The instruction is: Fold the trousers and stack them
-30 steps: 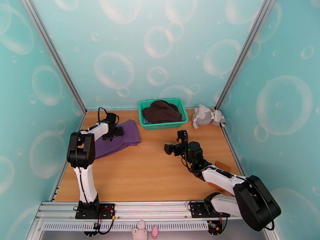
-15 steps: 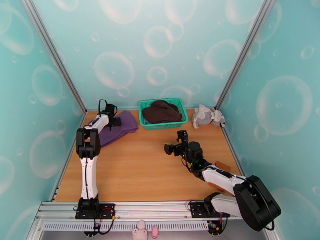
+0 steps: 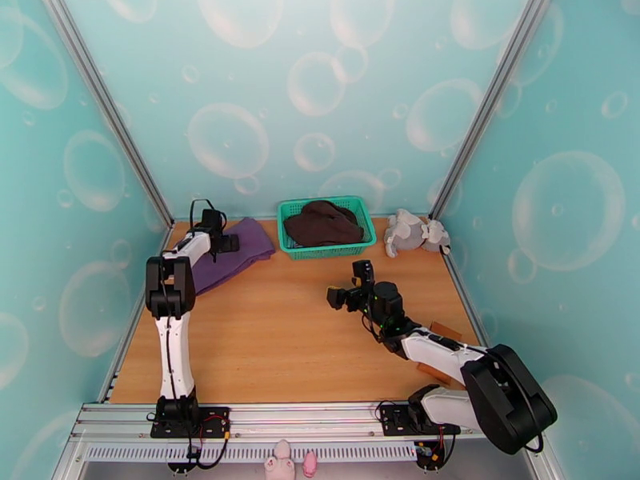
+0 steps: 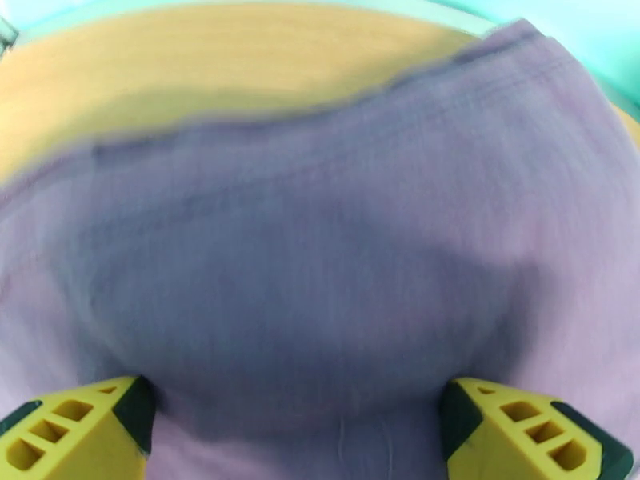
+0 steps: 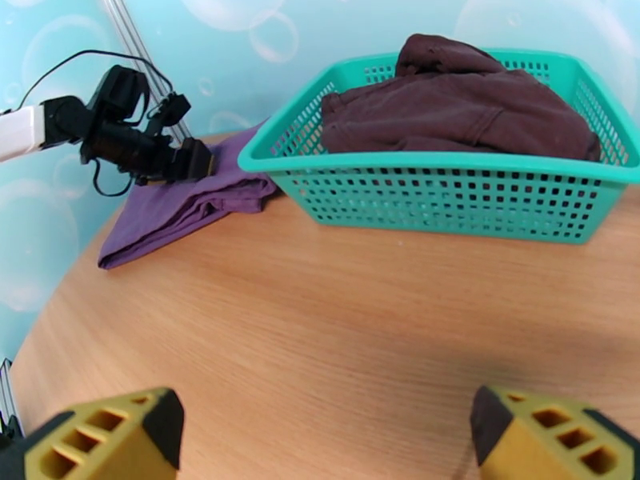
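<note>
The purple trousers (image 3: pixel 240 251) lie folded in a bundle at the table's back left corner, just left of the green basket (image 3: pixel 290 232). My left gripper (image 3: pixel 227 243) rests low on top of them, open. In the left wrist view the purple fabric (image 4: pixel 320 234) spans the gap between the two yellow fingertips (image 4: pixel 72 426). My right gripper (image 3: pixel 346 291) hovers open over bare table right of centre, facing the basket (image 5: pixel 448 186) and the trousers (image 5: pixel 180 208). The left gripper (image 5: pixel 192 160) also shows there, on the trousers.
The basket holds a dark brown garment (image 3: pixel 322 222). A grey plush toy (image 3: pixel 412 232) sits at the back right corner. A small brown block (image 3: pixel 445 330) lies by the right arm. Walls close in on the left, back and right.
The left arm has stretched toward the back left corner, and the trousers have slid with it, away from the table's middle. The right arm has hardly moved.
</note>
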